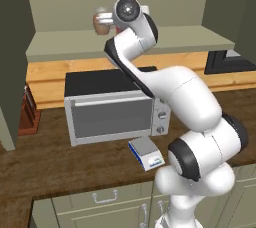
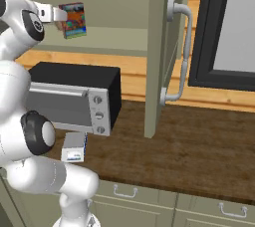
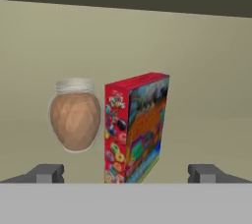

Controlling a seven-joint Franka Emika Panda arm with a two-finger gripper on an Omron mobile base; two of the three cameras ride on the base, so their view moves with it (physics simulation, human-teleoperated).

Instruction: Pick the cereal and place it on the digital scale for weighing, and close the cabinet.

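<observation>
The cereal (image 3: 135, 127), a red box with a colourful front, stands upright on the cabinet shelf (image 1: 60, 47). My gripper (image 3: 126, 174) is open and level with the box, a little short of it, one dark fingertip (image 3: 47, 173) at each lower corner of the hand view. From the right base view the cereal (image 2: 74, 20) sits just beyond my gripper (image 2: 54, 15). The digital scale (image 1: 146, 153) lies on the counter in front of the toaster oven, its blue strip facing forward, also seen as the scale (image 2: 74, 147). The cabinet door (image 2: 162, 52) stands open.
A round glass jar with brown contents stands close beside the cereal on the shelf. A silver toaster oven (image 1: 115, 107) sits below the shelf on the wooden counter (image 2: 199, 151). A knife block (image 1: 29, 112) is at the far left. The door's bar handle (image 2: 183, 47) juts out.
</observation>
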